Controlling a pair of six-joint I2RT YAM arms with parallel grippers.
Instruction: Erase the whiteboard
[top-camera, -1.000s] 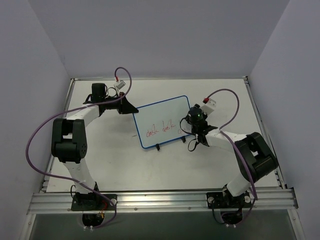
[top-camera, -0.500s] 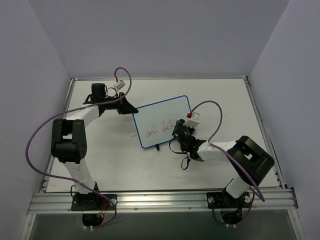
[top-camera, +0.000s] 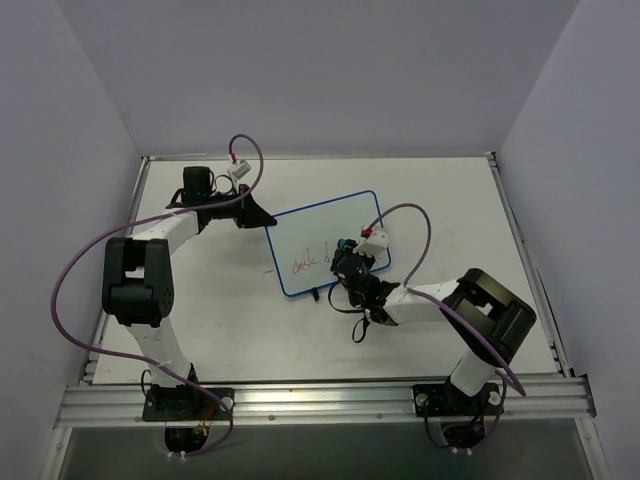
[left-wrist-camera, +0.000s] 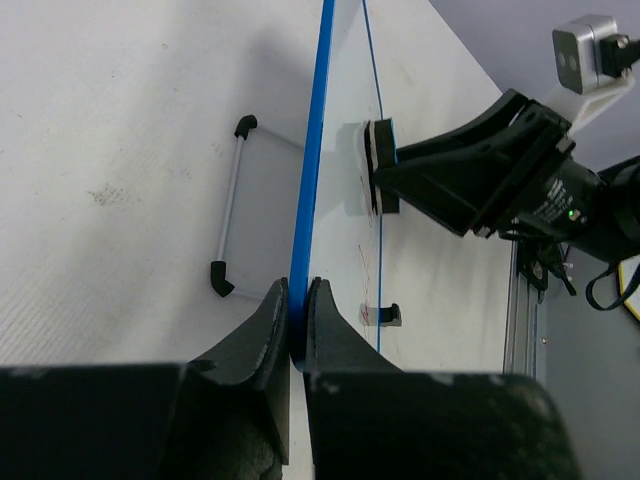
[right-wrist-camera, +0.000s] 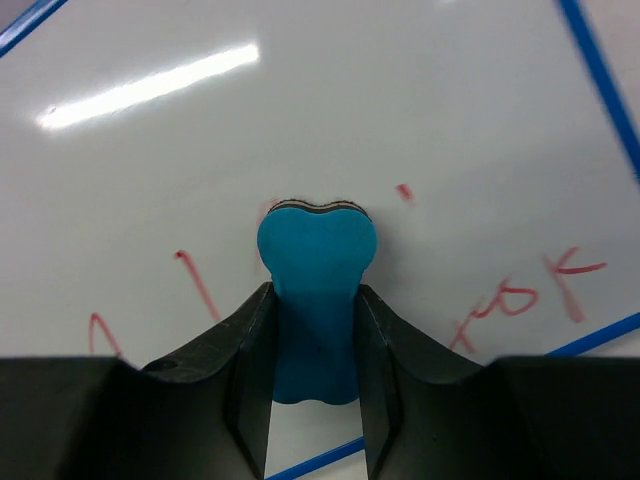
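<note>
**Shifted left: right gripper (top-camera: 345, 262) now mid-whiteboard (top-camera: 325, 240), eraser (right-wrist-camera: 316, 260) over the writing**

Moved since a second ago: the right gripper was at the whiteboard's right edge then. It now sits over the lower middle of the face, with its arm folded in closer behind it. The left arm and the whiteboard hold the same place as before.

Right fingers: clamped on the narrow waist of the blue bone-shaped eraser, one finger on each side. The rounded head of the eraser pokes out past the fingertips and presses flat on the white surface. The side view from the other wrist shows its dark pad against the whiteboard.

Red writing (top-camera: 303, 264): strokes remain on both sides of the right fingers, with a small red dot just beyond the eraser head. The blue frame runs close under the fingers. From above, the first word reads clear to the left of the gripper. The second word is mostly under the gripper, so how much ink has come off is hard to judge.

Left gripper (left-wrist-camera: 298, 295): fingers pinched shut on the thin blue frame, which rises straight out from between the fingertips. One black foot (left-wrist-camera: 392, 314) sits just to the face side of these fingers. The stand bar (left-wrist-camera: 230, 210) lies on the back side.

Whiteboard: propped and tilted on the table (top-camera: 450, 200), held between the two grippers, left at its upper-left corner and right on its face.
</note>
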